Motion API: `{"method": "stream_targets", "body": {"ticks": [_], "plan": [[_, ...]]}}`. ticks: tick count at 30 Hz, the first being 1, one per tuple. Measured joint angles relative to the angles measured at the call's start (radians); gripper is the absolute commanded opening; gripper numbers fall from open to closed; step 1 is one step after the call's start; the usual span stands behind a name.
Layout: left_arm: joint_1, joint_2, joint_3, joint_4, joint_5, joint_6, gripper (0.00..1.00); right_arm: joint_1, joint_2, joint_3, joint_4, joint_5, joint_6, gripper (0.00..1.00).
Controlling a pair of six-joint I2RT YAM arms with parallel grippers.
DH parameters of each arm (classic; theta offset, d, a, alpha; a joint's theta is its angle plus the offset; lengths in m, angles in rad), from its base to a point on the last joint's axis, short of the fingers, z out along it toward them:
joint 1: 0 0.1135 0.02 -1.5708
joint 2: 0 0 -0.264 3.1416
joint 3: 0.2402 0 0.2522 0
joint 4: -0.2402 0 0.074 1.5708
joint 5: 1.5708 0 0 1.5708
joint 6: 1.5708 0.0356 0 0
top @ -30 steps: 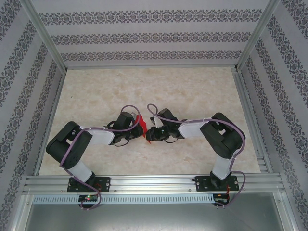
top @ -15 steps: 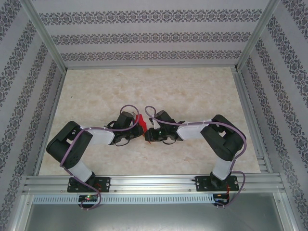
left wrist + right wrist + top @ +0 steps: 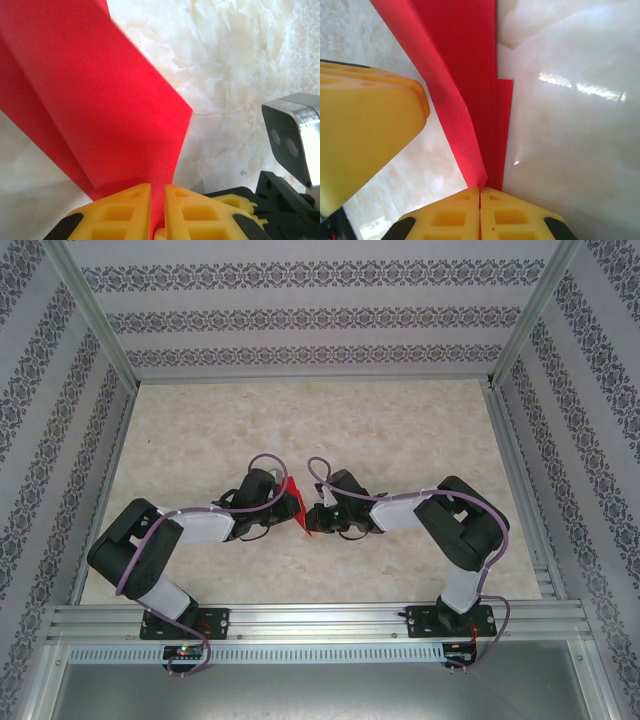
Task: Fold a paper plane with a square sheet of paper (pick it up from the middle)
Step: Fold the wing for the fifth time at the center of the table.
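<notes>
**Right gripper clamps shut: only this gripper now holds the paper**

Within the last second the right gripper [image 3: 314,517] has gone from slightly parted to fully closed. Its yellow tips now meet on the thin, bright red paper sheet [image 3: 298,502]. The left gripper [image 3: 288,502], at the sheet's 9 o'clock, is part open around it, and the left arm [image 3: 150,540] has drawn its elbow a little toward 7 o'clock. The sheet is therefore held by the right grip only, just to the 6 o'clock side of the middle of the pale marble-patterned table [image 3: 400,440]. It seems to be lifted off the surface. I read this as a one-handed hold ahead of another crease, since no dart shape has formed yet.

From above, the sheet is only a red sliver. The left wrist view shows a broad flap slanting toward 11 o'clock, with paper running down into the slit between that gripper's pads. A grey camera housing [image 3: 292,142] sits at 3 o'clock. The right wrist view shows stacked layers with a stepped edge, and the left gripper's yellow finger just beside them at 9 o'clock. The number of folds is hard to count.
</notes>
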Motion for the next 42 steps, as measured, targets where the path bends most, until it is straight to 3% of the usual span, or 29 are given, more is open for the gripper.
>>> {"method": "stream_targets", "body": {"ticks": [14, 27, 36, 42], "plan": [[0.0, 0.047, -0.012, 0.026, 0.059, 0.028, 0.13, -0.019, 0.014, 0.003, 0.008, -0.057, 0.011, 0.09], [-0.001, 0.076, 0.001, 0.012, 0.042, 0.027, 0.11, -0.026, 0.034, 0.047, -0.065, -0.083, 0.014, 0.09], [-0.001, 0.092, 0.042, -0.052, 0.024, 0.009, 0.1, -0.025, 0.01, 0.056, -0.101, -0.074, -0.01, 0.22], [-0.001, 0.095, 0.047, -0.058, 0.017, -0.006, 0.09, -0.017, -0.016, 0.041, -0.155, -0.051, -0.045, 0.13]]}}
